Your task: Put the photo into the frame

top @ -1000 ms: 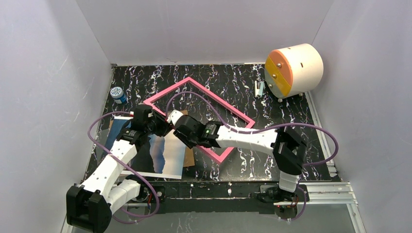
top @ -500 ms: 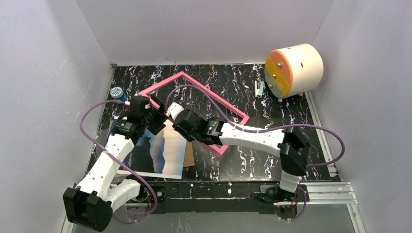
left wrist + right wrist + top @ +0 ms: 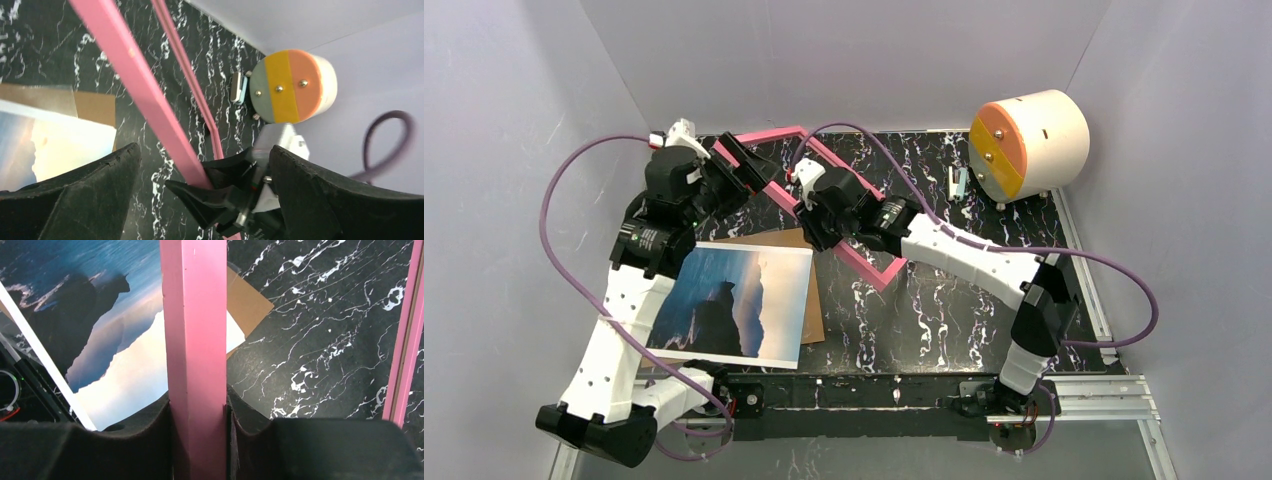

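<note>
Positioning the frame (image 3: 195,315) - the right tool (image 3: 197,412) pinches one rail, holding it tilted just beyond the photo (image 3: 729,300), the left tool (image 3: 202,150) gapes wide, gripping nothing - next it probably needs laying flat beside the photo.

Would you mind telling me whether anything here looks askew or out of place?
The pink frame is askew: the right gripper pinches one rail and holds it tilted up off the table, while the photo lies flat, picture up, on the brown backing board, not inside it.

No legible text, label, brand, number or sign on anything in any view.
</note>
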Robot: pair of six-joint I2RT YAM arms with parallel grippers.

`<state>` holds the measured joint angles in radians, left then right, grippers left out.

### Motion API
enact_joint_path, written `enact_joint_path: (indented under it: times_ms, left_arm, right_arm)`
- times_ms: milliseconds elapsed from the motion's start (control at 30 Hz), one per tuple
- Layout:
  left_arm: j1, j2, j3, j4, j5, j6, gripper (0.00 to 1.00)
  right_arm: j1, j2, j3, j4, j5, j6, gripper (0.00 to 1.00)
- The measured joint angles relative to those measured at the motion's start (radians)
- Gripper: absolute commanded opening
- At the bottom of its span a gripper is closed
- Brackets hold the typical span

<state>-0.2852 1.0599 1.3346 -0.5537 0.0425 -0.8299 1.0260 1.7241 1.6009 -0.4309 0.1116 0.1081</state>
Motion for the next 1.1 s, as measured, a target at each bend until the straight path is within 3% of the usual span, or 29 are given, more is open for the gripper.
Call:
enact_joint_path:
  times_ms: [133, 300, 533, 700, 1100]
  left_arm:
    - [0.000, 0.003, 0.063, -0.010, -0.002, 0.034, 0.98]
    - [0.000, 0.000, 0.059, -0.043, -0.037, 0.048, 0.98]
    - [0.000, -0.043, -0.040, -0.041, -0.061, 0.045, 0.98]
    - [0.000, -0.048, -0.140, -0.014, -0.053, 0.038, 0.98]
    - [0.000, 0.026, -0.359, 0.107, 0.049, -0.001, 0.99]
  right_arm:
    - [-0.011, 0.000, 0.015, -0.042, -0.048, 0.013, 0.11]
    - [-0.051, 0.006, 0.147, -0.136, -0.164, 0.105, 0.12]
    - [-0.225, 0.020, 0.323, -0.161, -0.349, 0.343, 0.13]
    - [-0.384, 0.027, 0.297, -0.144, -0.475, 0.514, 0.12]
    - [-0.638, 0.045, 0.180, -0.037, -0.791, 0.822, 0.17]
